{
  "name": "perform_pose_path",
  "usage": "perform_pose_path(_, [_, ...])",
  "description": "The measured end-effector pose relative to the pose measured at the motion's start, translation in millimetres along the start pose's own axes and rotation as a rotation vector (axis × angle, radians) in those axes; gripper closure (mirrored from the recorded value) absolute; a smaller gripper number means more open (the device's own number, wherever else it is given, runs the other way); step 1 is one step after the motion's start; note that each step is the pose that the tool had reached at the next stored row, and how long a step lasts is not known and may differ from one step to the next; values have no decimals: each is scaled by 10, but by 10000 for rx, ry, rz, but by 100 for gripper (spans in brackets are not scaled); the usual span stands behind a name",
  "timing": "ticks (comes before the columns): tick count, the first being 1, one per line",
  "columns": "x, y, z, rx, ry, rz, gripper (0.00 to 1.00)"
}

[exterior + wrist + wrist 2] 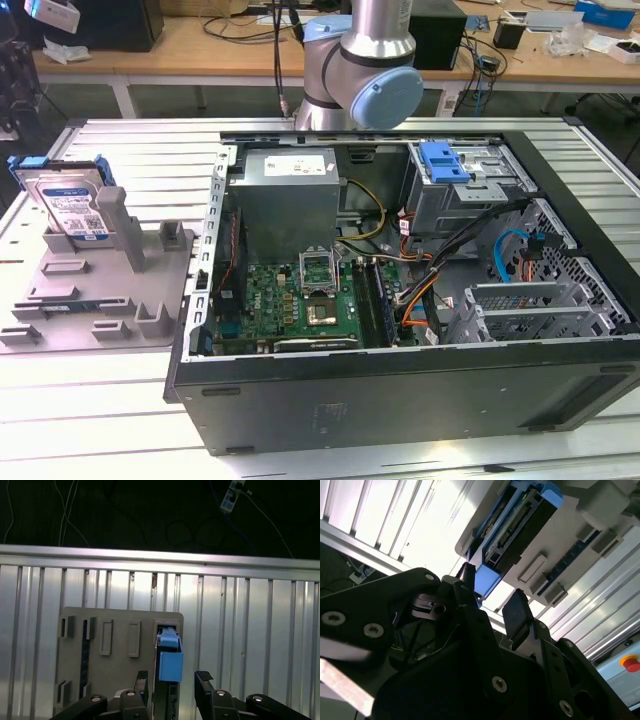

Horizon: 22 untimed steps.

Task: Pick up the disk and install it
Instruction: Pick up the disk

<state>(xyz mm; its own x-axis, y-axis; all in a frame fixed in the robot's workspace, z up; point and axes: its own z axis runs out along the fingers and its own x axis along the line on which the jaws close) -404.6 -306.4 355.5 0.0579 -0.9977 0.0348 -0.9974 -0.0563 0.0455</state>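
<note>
Slatted table (100, 400): disk (75, 205) upright in grey holder (160, 290), tool (172, 676) spread.

Even light in the exterior view; in the second wrist view, glaring table (420, 525), shadowed hand (491, 586)

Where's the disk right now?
On the exterior view's left, the disk stands on edge in the grey holder, beside the open computer case.

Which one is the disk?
Find the big open computer case, then the grey holder plate on the exterior view's left of it. The disk stands on edge at that plate's far end: silver, blue-framed, with a white-and-blue label, unlike the plain grey blocks beside it.
</note>
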Motion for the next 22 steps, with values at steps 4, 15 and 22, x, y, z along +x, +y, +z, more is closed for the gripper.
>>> perform_pose_path(4, [0,-1,17,0,-6,-1,50])
perform_pose_path(15, [-2,2,70,-2,-12,96,50])
perform_pose_path(22, [-3,9,107,-5,-21,179,50])
